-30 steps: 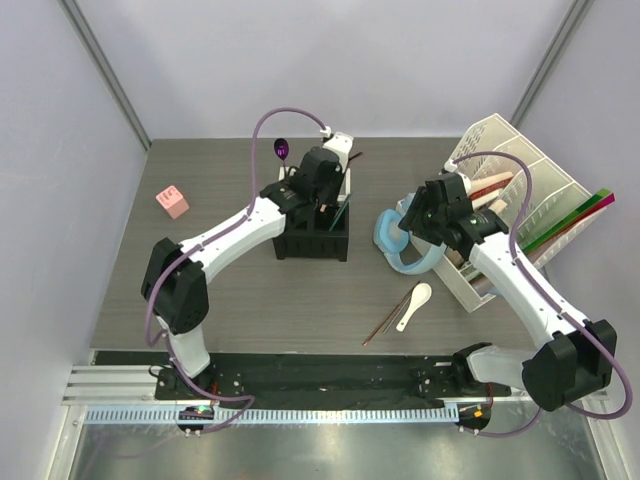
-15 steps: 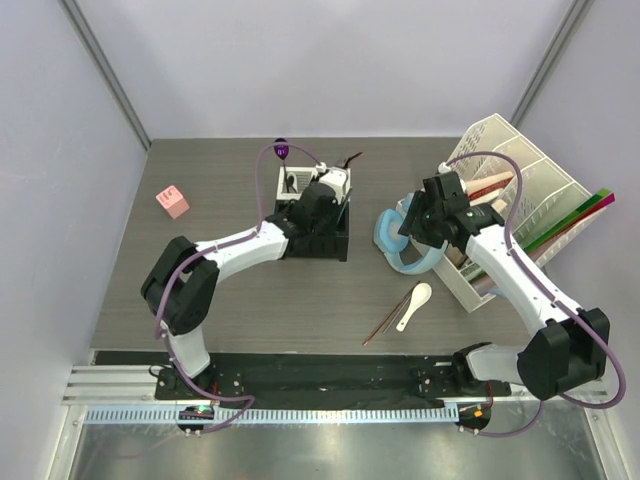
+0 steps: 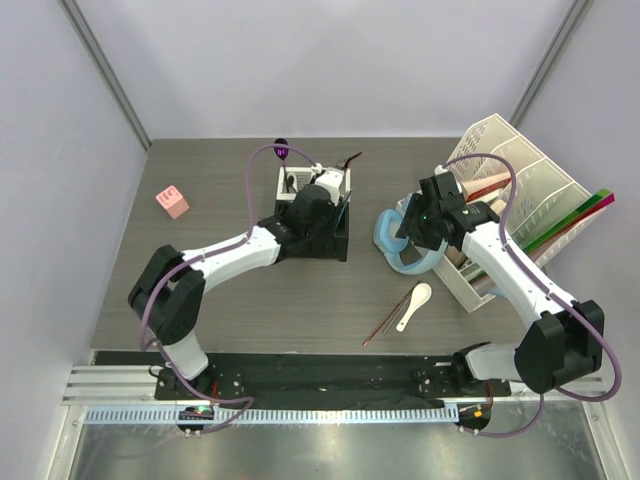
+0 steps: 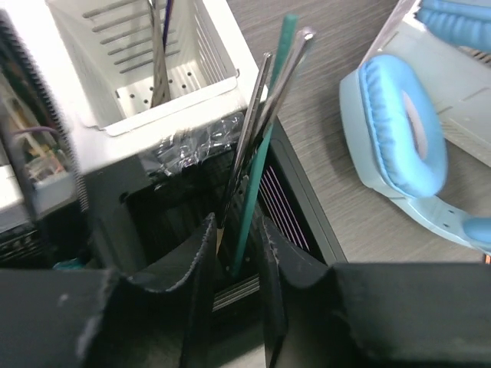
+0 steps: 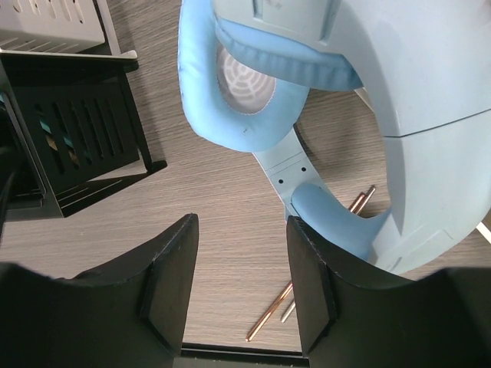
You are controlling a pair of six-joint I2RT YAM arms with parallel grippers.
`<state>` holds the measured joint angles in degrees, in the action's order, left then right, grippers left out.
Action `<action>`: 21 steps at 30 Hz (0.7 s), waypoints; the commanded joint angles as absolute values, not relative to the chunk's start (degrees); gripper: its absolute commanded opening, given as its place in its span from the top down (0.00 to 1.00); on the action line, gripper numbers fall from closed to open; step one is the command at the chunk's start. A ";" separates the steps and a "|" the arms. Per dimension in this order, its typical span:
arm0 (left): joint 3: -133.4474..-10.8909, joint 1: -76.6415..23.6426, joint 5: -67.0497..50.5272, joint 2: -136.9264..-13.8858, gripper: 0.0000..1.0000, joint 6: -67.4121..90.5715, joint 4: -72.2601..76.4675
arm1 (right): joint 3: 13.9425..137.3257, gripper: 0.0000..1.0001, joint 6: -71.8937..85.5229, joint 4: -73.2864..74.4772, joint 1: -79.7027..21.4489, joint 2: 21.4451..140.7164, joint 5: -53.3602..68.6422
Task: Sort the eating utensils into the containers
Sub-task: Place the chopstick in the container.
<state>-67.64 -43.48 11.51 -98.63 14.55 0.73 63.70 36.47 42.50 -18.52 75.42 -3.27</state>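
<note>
Your bench [image 3: 200, 290], black caddy [image 3: 336, 246] at its middle, left fingers [image 4: 201, 261] a little spread around the green-patterned piece [image 4: 265, 138] — it stands in a black compartment — right fingers [image 5: 169, 268] spread over the bench, white soup spoon [image 3: 415, 303] and chopsticks [image 3: 385, 322] nearby.

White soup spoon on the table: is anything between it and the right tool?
Yes: the light blue headphones lie between the right tool and the white soup spoon. The brown chopsticks lie close beside the spoon.
</note>
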 commanded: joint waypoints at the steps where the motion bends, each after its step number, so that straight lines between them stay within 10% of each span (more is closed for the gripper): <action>1: -67.15 -43.86 12.39 -91.33 0.71 14.15 -2.02 | 65.04 0.45 37.35 40.70 -18.28 74.80 -3.69; 21: -64.61 -52.46 3.69 -81.65 0.69 15.29 -20.20 | 63.19 0.42 39.37 43.33 -18.37 62.33 -4.75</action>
<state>-67.61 -46.74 7.86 -85.10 14.79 -13.98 63.55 37.67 42.57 -18.52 68.97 -3.29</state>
